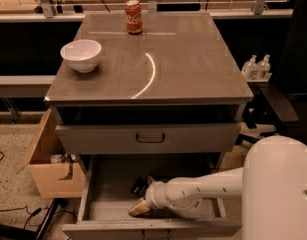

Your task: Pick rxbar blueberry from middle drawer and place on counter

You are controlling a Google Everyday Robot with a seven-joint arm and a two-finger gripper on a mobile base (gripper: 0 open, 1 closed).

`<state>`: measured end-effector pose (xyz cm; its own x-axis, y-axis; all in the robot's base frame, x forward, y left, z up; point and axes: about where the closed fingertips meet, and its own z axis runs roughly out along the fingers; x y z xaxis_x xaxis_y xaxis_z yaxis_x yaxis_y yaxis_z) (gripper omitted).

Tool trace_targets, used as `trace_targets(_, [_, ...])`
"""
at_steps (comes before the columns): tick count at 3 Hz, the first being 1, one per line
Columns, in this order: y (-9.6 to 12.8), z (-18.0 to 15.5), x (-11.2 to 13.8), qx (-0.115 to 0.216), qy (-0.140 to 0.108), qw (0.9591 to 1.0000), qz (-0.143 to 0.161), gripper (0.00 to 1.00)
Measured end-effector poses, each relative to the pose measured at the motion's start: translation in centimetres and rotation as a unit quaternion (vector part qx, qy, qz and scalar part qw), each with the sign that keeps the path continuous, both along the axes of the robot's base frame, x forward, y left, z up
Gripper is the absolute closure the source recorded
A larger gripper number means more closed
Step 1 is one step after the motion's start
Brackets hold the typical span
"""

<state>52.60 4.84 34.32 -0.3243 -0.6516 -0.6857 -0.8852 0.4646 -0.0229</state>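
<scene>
inside the open middle drawer [105, 199], the gripper [139, 208] sat low on the floor, its spread impossible to tell, just beside the dark rxbar blueberry [138, 186], half hidden behind the wrist [162, 195].

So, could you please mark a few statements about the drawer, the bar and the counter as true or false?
1. The gripper is down inside the open middle drawer. True.
2. The rxbar blueberry lies on the counter. False: it lies on the drawer floor, close to the gripper.
3. A red can stands upright near the counter's far edge. True.
4. The white bowl sits in the drawer. False: it stands on the counter, near its left edge.
</scene>
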Motion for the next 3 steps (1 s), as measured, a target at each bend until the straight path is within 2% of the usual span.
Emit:
trace_targets(2, [0.0,1.17,0.01,0.0,0.0,1.0,0.0,0.95])
trace_targets(3, [0.01,1.2,0.0,0.0,0.0,1.0,0.0,1.0])
